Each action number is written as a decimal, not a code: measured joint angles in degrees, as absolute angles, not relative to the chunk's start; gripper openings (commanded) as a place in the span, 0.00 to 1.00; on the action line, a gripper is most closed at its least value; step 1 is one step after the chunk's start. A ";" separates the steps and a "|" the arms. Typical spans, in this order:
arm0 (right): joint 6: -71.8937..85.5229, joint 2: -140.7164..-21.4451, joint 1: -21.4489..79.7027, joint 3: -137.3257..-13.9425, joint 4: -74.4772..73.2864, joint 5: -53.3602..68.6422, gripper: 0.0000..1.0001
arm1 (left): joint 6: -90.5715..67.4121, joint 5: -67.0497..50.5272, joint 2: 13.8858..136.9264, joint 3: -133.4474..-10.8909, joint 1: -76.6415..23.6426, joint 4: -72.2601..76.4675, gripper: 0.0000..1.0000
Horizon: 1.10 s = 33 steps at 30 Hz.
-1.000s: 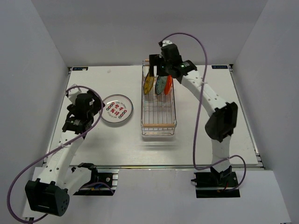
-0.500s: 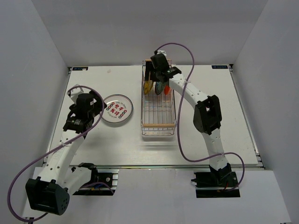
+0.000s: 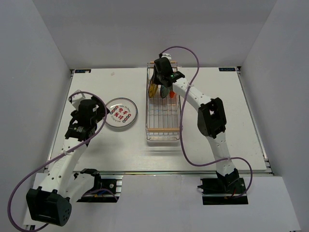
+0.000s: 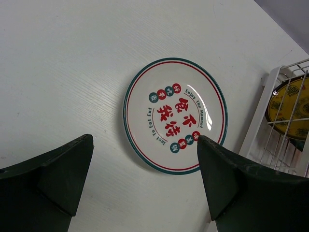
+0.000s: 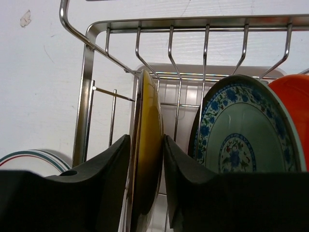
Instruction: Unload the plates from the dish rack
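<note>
Right claw: since one second ago it has come down from above the far end of the dish rack into the rack, and its fingers have narrowed. Now it is grasping the yellow plate, with one finger against each face.
Yellow plate: it stands on its edge at the far end of the rack. It is the leftmost of the three plates there.
Teal plate: it stands upright just beside the yellow one, on its right. The right finger of the claw is between the two.
Orange plate: it stands behind the right edge of the teal plate and is partly hidden.
White plate: it lies flat and face up on the table, near the left side of the rack. It has red marks and a teal and red rim.
Left claw: it is released, with fingers wide apart. It hangs just to the left of the white plate and holds nothing.
Dish rack: it is in the middle of the table, with its long side running away from the arms.
</note>
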<state>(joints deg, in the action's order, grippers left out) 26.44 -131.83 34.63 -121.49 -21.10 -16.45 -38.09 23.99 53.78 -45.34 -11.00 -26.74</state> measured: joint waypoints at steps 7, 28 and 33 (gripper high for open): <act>25.98 -131.83 34.63 -121.49 -21.32 -18.50 0.22 | -38.44 24.38 53.39 -45.34 -11.00 -26.74 0.98; 20.53 -112.01 34.63 -115.87 -21.19 -25.65 0.12 | -39.09 24.95 51.92 -45.32 -11.00 -26.79 0.98; 20.88 -102.28 33.15 -107.68 -19.92 -30.04 0.13 | -39.07 24.75 51.92 -45.32 -11.00 -26.81 0.98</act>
